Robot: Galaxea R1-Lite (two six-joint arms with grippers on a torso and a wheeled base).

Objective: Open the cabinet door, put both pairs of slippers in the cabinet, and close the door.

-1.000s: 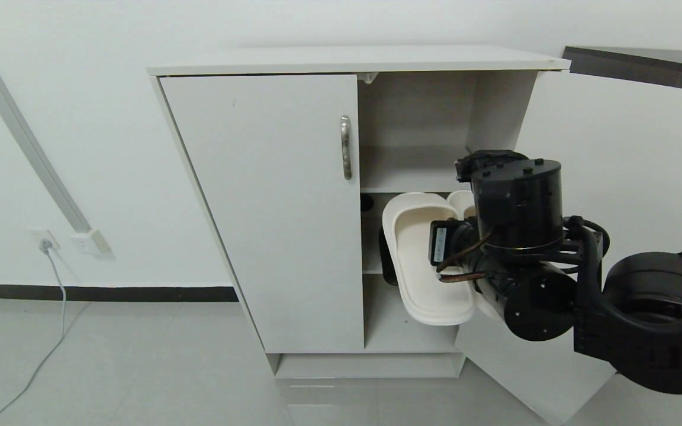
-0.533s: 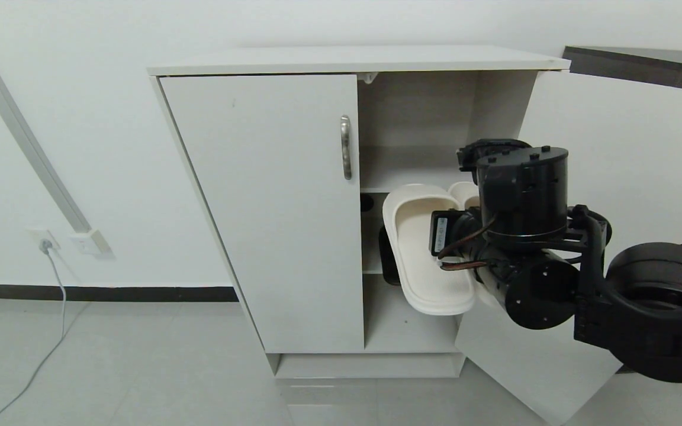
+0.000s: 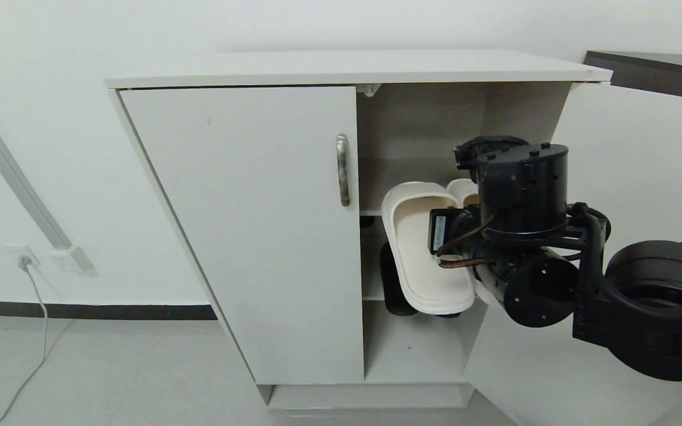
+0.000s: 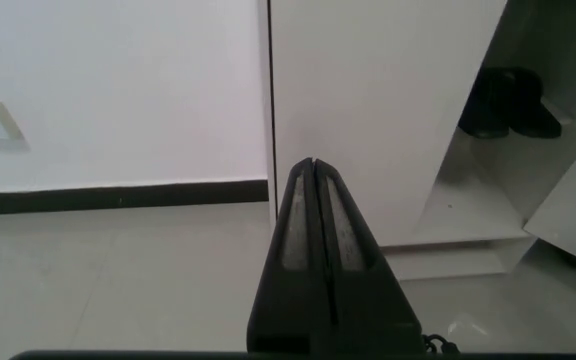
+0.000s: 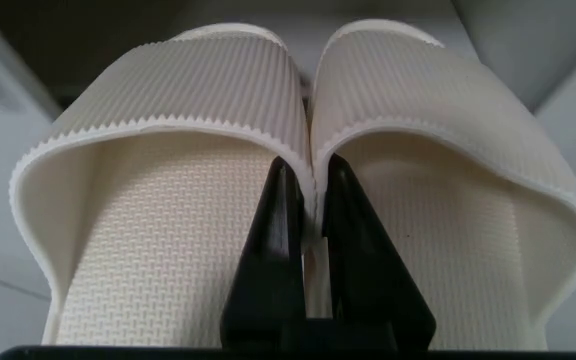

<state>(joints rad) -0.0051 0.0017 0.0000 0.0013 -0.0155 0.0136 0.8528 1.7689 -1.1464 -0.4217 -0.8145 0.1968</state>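
White two-door cabinet (image 3: 246,236), right door open. Cream ribbed foam slippers (image 3: 421,254) hang at its middle shelf opening, adjoining edges pinched in the right claw (image 5: 308,180). Black slippers (image 3: 393,284) sit inside behind them. Left claw (image 4: 313,170): fingers pressed together, holding nothing.

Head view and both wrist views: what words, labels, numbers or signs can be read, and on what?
No text is readable.
Small white sticker on the right arm, beside the cream ribbed rubber slippers: print too small to read.
White wooden cabinet and white wall socket: no print visible.
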